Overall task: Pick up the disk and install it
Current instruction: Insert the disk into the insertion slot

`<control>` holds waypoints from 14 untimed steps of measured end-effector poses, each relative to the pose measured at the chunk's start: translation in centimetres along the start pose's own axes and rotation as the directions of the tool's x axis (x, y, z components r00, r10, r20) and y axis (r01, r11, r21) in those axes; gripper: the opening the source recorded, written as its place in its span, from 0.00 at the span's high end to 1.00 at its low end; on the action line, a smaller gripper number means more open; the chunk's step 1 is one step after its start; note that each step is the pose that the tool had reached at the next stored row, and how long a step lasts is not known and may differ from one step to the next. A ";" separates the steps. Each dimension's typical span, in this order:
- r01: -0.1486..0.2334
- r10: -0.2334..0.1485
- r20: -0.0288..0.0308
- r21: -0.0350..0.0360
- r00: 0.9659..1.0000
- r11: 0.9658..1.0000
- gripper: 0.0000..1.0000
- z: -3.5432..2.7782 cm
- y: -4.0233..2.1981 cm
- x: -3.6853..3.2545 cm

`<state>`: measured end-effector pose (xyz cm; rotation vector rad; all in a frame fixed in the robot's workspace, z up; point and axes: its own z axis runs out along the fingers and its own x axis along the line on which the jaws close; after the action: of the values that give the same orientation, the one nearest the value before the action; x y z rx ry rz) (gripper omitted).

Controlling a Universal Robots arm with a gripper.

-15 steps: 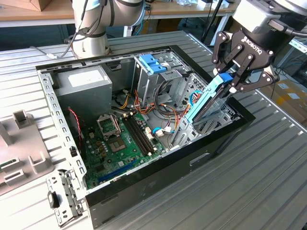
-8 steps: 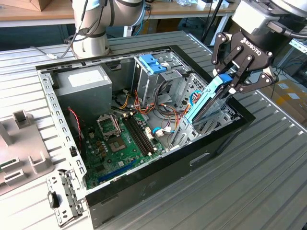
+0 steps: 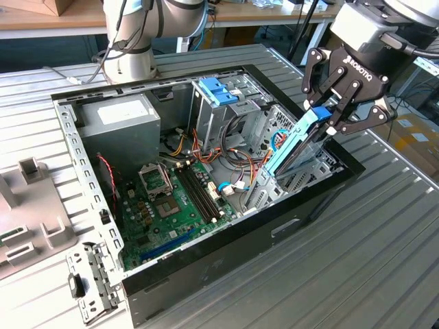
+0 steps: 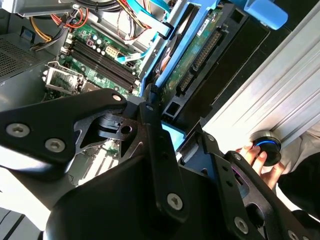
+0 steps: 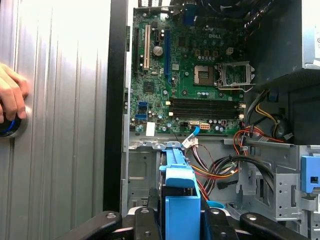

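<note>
Black linkage of the gripper (image 5: 181, 220) lies closest to the lens in both wrist views. Its fingers are closed onto the disk (image 5: 178, 186), clamping the blue rail at the disk's upper end. In the exterior view the gripper (image 3: 329, 118) hangs above the computer case (image 3: 226, 243), at the case end towards the exterior view's right.

The disk (image 3: 291, 147) stands steeply tilted. Its lower end is down inside the metal drive cage (image 3: 274, 188) in that end of the case, and its upper end rises above the case rim. It is not seated flat. In the second wrist view the disk (image 4: 200, 50) shows its green circuit board and connector row between the blue rails, with the gripper (image 4: 150, 107) gripping at its near end.

The case lies open on a ribbed metal table (image 3: 357, 267). Inside it:
- The green motherboard (image 3: 171, 205) covers the floor.
- The grey power supply (image 3: 116, 123) fills the far corner on the exterior view's left.
- A light-blue latch piece (image 3: 218, 90) sits on the bay at the far wall.

A perforated metal bracket (image 3: 89, 281) lies on the table just beside the case's near corner, on the exterior view's left.

A person's hand (image 5: 12, 97) rests on the table beside the case, apart from it. Its fingers are on a round dark knob (image 4: 267, 147) with a blue ring.
</note>
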<state>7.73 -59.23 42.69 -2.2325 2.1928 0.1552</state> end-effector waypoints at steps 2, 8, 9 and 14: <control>0.000 0.000 0.000 0.000 1.000 1.000 0.63 0.05 0.00 0.00; 0.000 0.000 0.000 0.000 1.000 1.000 0.63 0.23 -0.02 0.02; 0.000 0.000 0.000 0.000 1.000 1.000 0.63 0.26 -0.02 0.02; 0.000 0.000 0.000 0.000 1.000 1.000 0.63 0.46 -0.03 0.03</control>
<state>7.73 -59.23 42.22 -2.2325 2.1928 0.1551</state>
